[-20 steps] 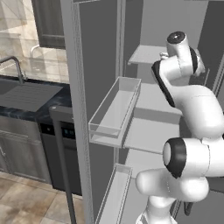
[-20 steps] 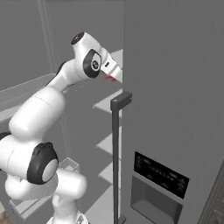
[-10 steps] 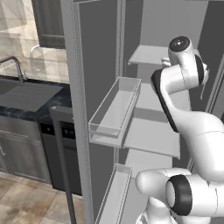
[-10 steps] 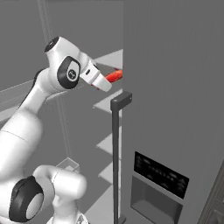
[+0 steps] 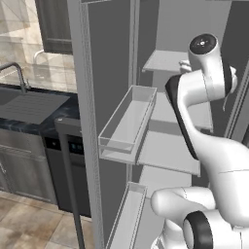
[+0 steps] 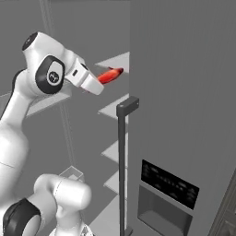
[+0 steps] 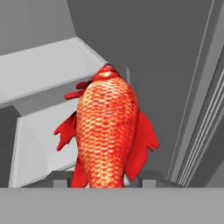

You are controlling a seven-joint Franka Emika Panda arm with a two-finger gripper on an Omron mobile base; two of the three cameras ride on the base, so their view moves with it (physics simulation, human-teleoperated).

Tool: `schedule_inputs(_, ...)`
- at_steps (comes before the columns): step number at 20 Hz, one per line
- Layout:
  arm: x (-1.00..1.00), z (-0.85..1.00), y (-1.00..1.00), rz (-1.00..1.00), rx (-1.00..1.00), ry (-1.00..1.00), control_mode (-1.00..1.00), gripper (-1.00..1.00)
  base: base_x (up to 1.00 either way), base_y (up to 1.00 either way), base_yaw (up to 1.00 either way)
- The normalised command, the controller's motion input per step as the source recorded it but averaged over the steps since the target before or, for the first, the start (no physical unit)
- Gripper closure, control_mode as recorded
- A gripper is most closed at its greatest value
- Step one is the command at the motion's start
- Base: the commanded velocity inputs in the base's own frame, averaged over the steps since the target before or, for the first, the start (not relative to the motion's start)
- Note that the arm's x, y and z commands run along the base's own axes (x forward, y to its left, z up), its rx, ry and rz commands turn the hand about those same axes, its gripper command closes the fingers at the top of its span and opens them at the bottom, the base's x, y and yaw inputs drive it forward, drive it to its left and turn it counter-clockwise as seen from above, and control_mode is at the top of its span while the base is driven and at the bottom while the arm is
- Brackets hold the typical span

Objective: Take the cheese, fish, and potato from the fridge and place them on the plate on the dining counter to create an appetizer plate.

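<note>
Left base view: the open fridge (image 5: 112,97) is seen with the arm reaching among its shelves. In the right base view the fish (image 6: 110,75) is clenched in the gripper (image 6: 102,80), clear of the shelves. The fish step is judged in hand; next it must be carried out past the handle (image 6: 123,152) to the plate.
</note>
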Motion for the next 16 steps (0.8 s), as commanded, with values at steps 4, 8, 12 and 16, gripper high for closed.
schedule_inputs(4, -0.5, 0.28, 0.18, 0.03, 0.0, 0.0, -1.0, 1.0, 0.0, 0.0, 0.0)
schedule_inputs(8, -0.2, 0.0, 0.09, 0.04, 0.0, 0.0, 1.0, 1.0, -0.21, 0.05, 0.07)
schedule_inputs(12, 0.0, 0.0, 0.0, 0.0, 0.0, 0.0, 1.0, 1.0, -0.73, 0.01, 0.24)
schedule_inputs(16, 0.0, 0.0, 0.0, 0.0, 0.0, 0.0, 1.0, 1.0, -0.9, 0.0, 0.27)
